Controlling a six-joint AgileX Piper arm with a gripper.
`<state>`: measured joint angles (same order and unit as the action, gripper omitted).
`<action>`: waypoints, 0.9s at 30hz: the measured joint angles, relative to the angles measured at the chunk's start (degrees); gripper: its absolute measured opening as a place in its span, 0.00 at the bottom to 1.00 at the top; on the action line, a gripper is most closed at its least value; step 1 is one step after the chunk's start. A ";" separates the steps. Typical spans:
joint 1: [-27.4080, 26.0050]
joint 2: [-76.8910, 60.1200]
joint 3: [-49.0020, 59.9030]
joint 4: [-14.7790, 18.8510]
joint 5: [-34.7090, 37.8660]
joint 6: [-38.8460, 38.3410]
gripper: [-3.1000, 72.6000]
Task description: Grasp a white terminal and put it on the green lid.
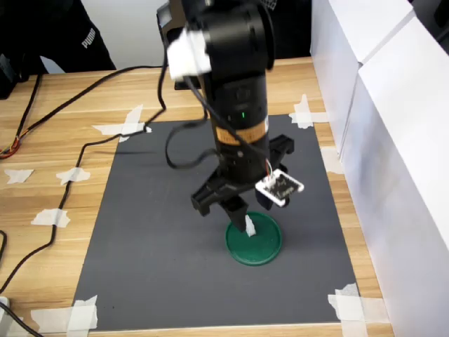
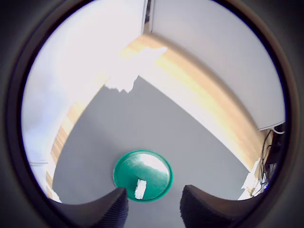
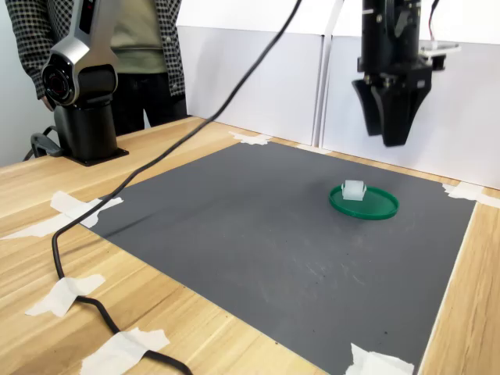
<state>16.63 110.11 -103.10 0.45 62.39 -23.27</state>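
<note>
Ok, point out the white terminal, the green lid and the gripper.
white terminal (image 3: 354,190), second exterior view, its front face.
green lid (image 3: 382,209), second exterior view, bare top surface beside the terminal.
gripper (image 3: 390,117), second exterior view, between the fingertips.

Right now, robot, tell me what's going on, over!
Gripper open, empty, raised above the lid. Terminal sits on the lid, off-centre, free of the fingers. Nothing in the way on the mat.

One white terminal (image 3: 354,190), one green lid (image 3: 364,205), perhaps ten tape scraps (image 1: 125,126)
</note>
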 joint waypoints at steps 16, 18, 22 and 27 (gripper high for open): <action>-5.10 -29.05 27.11 2.13 -13.55 1.09 0.02; -8.43 -33.34 31.24 2.24 -15.97 1.09 0.02; -13.80 -44.13 40.30 3.71 -20.53 1.09 0.02; -19.69 -58.67 53.48 8.03 -26.62 1.95 0.02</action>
<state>-3.06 51.44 -49.62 8.48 35.77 -21.32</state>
